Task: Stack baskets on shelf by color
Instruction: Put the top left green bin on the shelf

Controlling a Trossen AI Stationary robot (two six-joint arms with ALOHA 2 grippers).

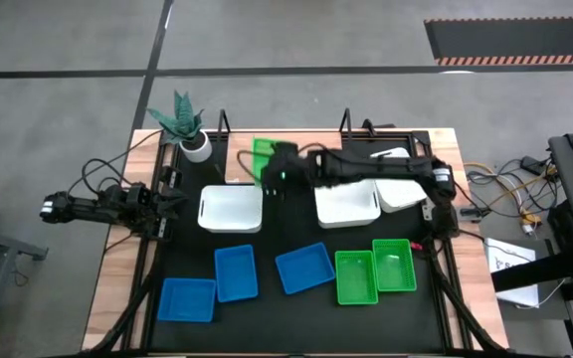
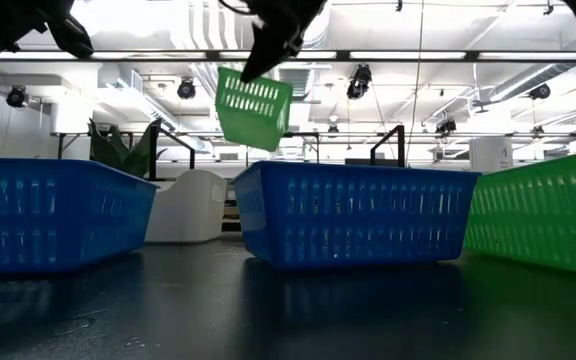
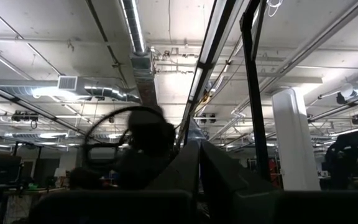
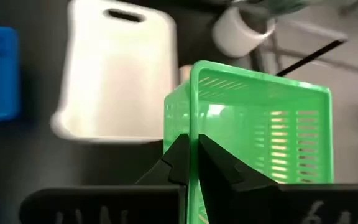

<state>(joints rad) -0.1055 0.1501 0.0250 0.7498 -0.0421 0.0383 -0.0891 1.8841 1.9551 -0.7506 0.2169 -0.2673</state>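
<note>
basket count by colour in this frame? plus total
Green: 3. One held by the right gripper above the shelf, two on the table.
Blue: 3.
White: 3.
Total: 9 baskets.

The black-topped table (image 1: pixel 267 318) is occupied by three blue baskets (image 1: pixel 236 273), two green baskets (image 1: pixel 356 277), white baskets (image 1: pixel 231 210) and a potted plant (image 1: pixel 195 145).
</note>
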